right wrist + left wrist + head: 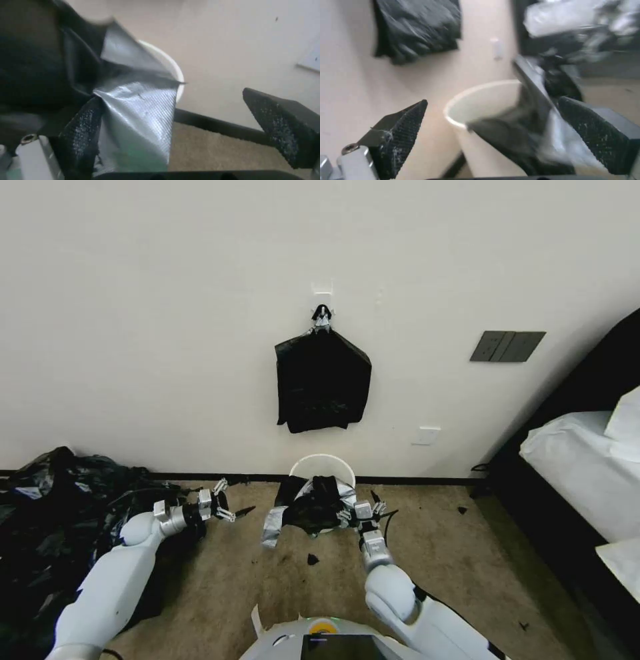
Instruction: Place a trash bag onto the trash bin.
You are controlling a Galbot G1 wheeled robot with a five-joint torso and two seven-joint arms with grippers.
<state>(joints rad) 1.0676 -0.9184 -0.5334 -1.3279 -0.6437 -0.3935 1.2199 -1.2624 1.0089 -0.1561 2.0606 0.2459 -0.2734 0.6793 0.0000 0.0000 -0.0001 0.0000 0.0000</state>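
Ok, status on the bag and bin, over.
Left gripper open, off to the bin's left. Right gripper open at the rim, bag lying against one finger. Bag draped over the bin's near rim, not spread. Nothing in the way.

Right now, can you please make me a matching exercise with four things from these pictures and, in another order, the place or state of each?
Things:
1. trash bag
2. trash bin
3. left gripper
4. black bundle

Places or states:
A. hangs from a hook on the wall
B. open, holding nothing, over the carpet left of the bin
C. draped over the bin's near rim
D. stands on the floor against the wall

Pairs: 1-C, 2-D, 3-B, 4-A
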